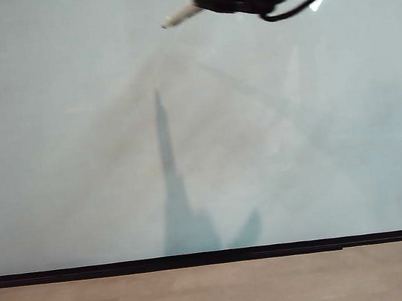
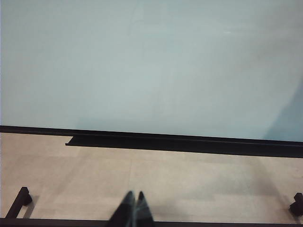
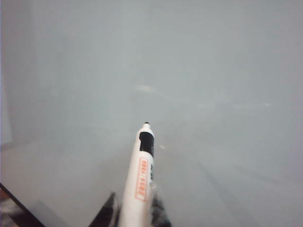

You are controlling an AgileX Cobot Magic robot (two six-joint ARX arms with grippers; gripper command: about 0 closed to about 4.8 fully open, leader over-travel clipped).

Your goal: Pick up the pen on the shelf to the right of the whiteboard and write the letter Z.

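A: Grip first. The right gripper (image 3: 137,213) is pinching the pen (image 3: 141,176) by the lower barrel, with the dark tip leading toward the whiteboard (image 3: 213,71). I'm judging the hold firm enough for writing, provided the barrel is not sliding back under pressure.

B: Where is it sitting on the board?

A: In the exterior view the right gripper (image 1: 199,5) is hovering near the whiteboard's (image 1: 77,175) top edge, right of centre, with the pen (image 1: 180,15) pointing left and the tip apparently off the surface. No letter Z is showing; the board is reading blank.

B: Advice for the stroke?

A: Easing the tip in lightly until it is just touching, then keeping the contact even across the top bar.

B: Left side?

A: The left gripper (image 2: 133,210) is hanging low over the floor (image 2: 189,179), fingers pressed together, well apart from the bottom edge strip (image 2: 189,142).
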